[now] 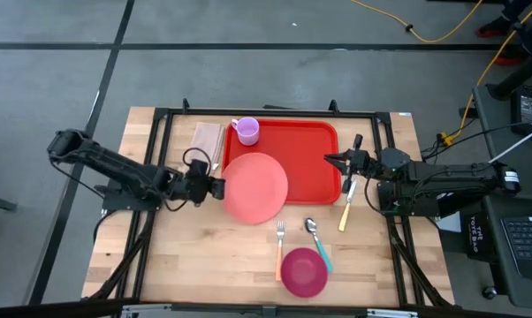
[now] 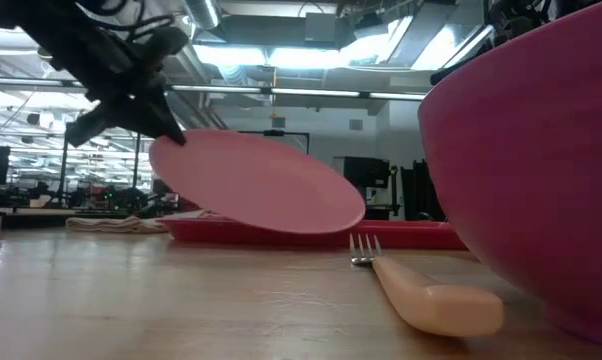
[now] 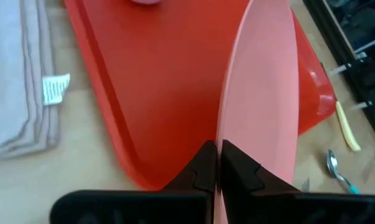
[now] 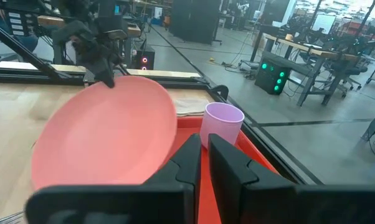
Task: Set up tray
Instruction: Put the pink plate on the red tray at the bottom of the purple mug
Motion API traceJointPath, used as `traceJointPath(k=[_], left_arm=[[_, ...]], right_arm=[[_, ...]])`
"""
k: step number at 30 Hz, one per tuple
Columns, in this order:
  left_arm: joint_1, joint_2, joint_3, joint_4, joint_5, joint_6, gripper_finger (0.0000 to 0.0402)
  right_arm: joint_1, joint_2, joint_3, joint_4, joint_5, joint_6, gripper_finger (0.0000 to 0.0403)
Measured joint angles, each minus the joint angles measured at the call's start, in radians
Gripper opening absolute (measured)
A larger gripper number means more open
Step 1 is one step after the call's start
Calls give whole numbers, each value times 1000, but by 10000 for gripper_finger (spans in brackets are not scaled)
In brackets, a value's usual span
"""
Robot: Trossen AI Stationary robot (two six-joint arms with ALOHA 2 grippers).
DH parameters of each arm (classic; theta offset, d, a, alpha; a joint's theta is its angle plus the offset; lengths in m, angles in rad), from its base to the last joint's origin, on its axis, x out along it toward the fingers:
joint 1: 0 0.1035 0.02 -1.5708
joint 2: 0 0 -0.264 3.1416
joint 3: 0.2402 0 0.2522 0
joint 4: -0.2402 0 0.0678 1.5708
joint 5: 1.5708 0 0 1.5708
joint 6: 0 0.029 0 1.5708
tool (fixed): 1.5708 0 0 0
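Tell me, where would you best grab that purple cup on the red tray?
By its rim, from straight above. The purple cup stands upright with its mouth open, near the tray's far left corner, with bare tray around it, so one finger can go inside, one outside.

Pale wooden desk (image 1: 204,256), matt grain. Smooth plastic tray (image 1: 310,146), slightly glossy; matt pink plate (image 1: 255,187); soft folded cloth (image 1: 206,139); shiny metal spoon (image 1: 311,226) bowl.
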Motion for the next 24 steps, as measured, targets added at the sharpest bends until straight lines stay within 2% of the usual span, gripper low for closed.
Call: traceJointPath(k=[12,18,24], left_arm=[[268,0,0,25,171,137,2],[349,11,0,53,223,219,2],[406,79,0,66,303,236,2]], right_arm=[[0,0,0,6,0,-2,36],[0,0,0,6,1,-3,36],[0,0,0,6,2,-4,36]])
